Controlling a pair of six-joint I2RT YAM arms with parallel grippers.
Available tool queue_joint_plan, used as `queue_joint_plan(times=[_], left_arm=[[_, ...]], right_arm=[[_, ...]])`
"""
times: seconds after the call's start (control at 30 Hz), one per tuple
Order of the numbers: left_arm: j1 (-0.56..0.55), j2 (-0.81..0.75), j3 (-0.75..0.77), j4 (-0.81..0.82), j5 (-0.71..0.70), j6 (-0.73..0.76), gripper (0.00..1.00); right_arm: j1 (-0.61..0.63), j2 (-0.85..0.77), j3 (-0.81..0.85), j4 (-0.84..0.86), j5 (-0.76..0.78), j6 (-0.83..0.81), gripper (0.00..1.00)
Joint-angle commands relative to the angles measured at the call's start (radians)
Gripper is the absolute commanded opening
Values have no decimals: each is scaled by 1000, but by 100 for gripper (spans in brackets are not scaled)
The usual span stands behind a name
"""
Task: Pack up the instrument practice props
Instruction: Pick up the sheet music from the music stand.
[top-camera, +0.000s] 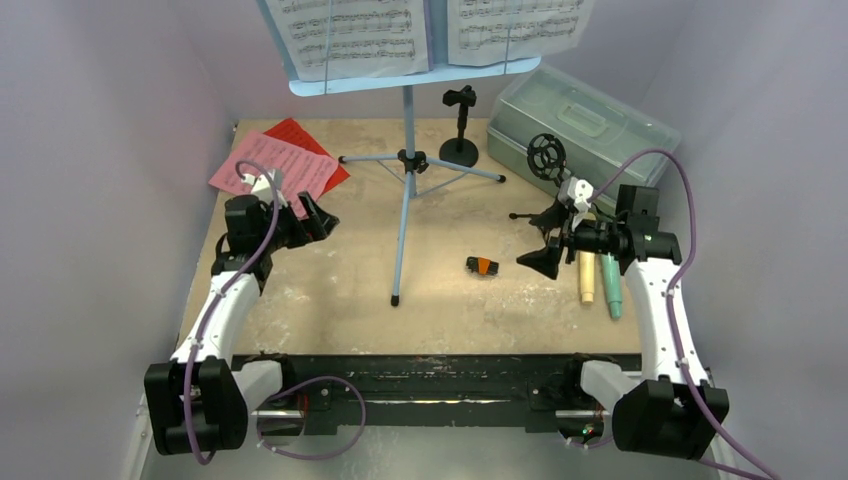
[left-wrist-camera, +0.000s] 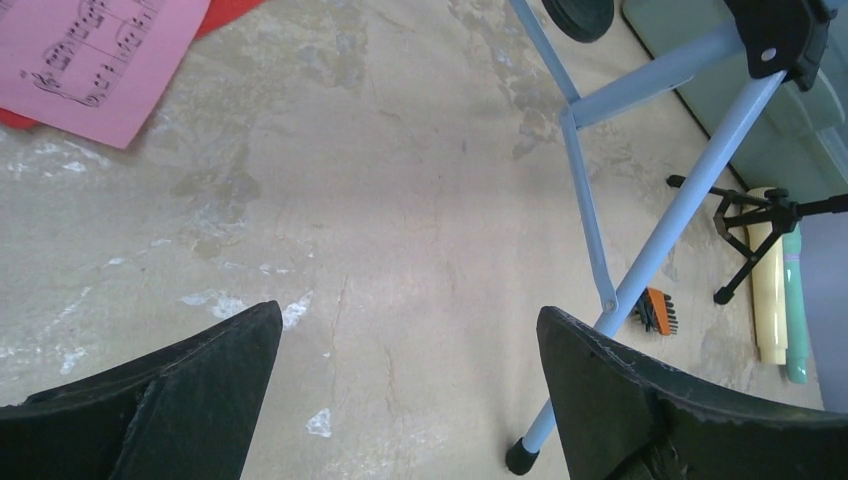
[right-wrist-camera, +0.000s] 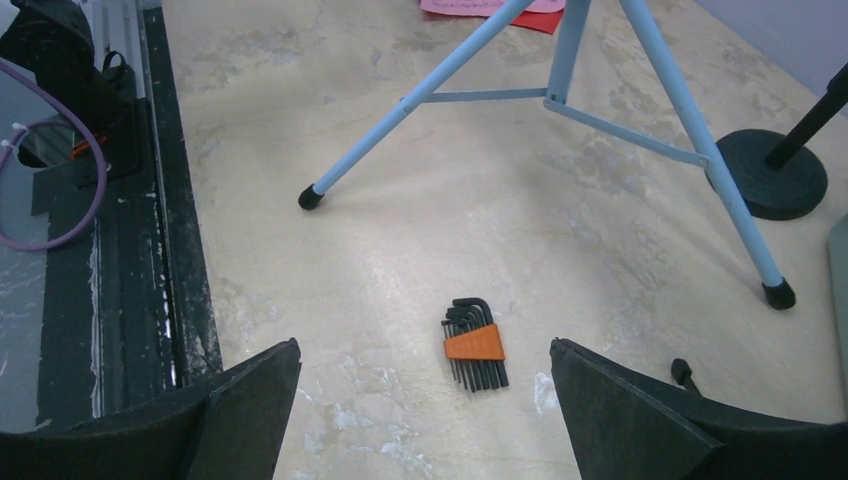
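Both my pairs of jaws stand wide apart and hold nothing. My left gripper (top-camera: 318, 218) hovers over the table (top-camera: 340, 290) at 9 o'clock from its middle, my right gripper (top-camera: 543, 240) at 3 o'clock. The pale-blue music stand (top-camera: 407, 190) stands upright between them on 3 legs. Its rack at 12 o'clock carries 2 white music pages (top-camera: 355, 35). Pink and red pages (top-camera: 275, 165) lie flat at 10 o'clock, just beyond my left gripper. A black mic holder (top-camera: 460, 125) on a round base stands upright at 1 o'clock, beside the stand's far right leg. A second black holder (top-camera: 548, 158), on a small tripod with a ring on top, stands at 2 o'clock, just behind my right gripper and in front of the grey-green case (top-camera: 590, 115). The cream microphone (top-camera: 586, 278) and teal microphone (top-camera: 611, 290) lie side by side at 4 o'clock, partly under my right arm. An orange-clipped set of hex keys (right-wrist-camera: 473, 345) lies on the table below my right jaws, at 5 o'clock from the stand's pole.
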Motion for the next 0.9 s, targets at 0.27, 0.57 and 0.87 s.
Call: queue_joint_plan(times=[0.27,0.57,0.87], left_arm=[[-48,-82,-26,59,83,102,99],[-53,-94,-30,60,87,93,98],[-53,-88,-30,60,89,94,98]], right_arm=[[-2,107,456,-360,73,-254,99],[-2,169,708,-149,45,58,99],[-2,323,969,189,-25,571,99]])
